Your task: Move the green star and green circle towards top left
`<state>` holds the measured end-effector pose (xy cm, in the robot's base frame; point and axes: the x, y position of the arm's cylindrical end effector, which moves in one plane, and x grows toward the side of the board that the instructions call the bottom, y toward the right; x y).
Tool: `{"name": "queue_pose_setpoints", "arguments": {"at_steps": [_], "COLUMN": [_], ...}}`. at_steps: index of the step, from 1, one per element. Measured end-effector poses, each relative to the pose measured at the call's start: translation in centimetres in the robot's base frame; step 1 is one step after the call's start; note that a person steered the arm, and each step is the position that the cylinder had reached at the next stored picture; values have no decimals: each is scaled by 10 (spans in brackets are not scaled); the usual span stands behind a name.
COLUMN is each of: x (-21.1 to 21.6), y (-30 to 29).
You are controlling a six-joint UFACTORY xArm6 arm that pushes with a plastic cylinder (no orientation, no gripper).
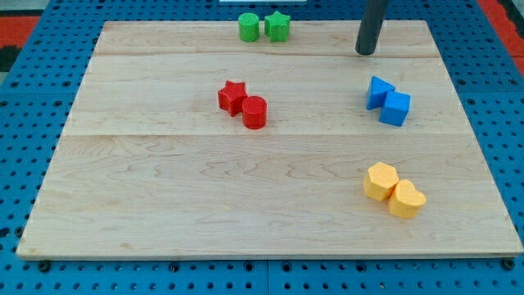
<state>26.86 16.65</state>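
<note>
The green circle point(249, 26) and the green star point(277, 26) stand side by side, a narrow gap between them, at the top edge of the wooden board point(164, 188), a little left of its middle. The circle is on the left, the star on the right. My tip point(365, 52) is the lower end of a dark rod that comes down from the view's top right. It rests on the board well to the right of the green star and apart from it, above the blue blocks.
A red star point(232, 96) and a red cylinder point(255, 112) touch near the board's middle. A blue triangle-like block point(377, 92) and a blue cube point(396, 108) sit at the right. Two yellow blocks point(380, 181) point(406, 199) lie at the lower right. A blue pegboard point(24, 123) surrounds the board.
</note>
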Motion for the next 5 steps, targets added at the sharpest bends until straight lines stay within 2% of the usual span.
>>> {"name": "queue_pose_setpoints", "arguments": {"at_steps": [2,4,5], "x": [-3,-48,-48], "y": [0,-14,-14]}}
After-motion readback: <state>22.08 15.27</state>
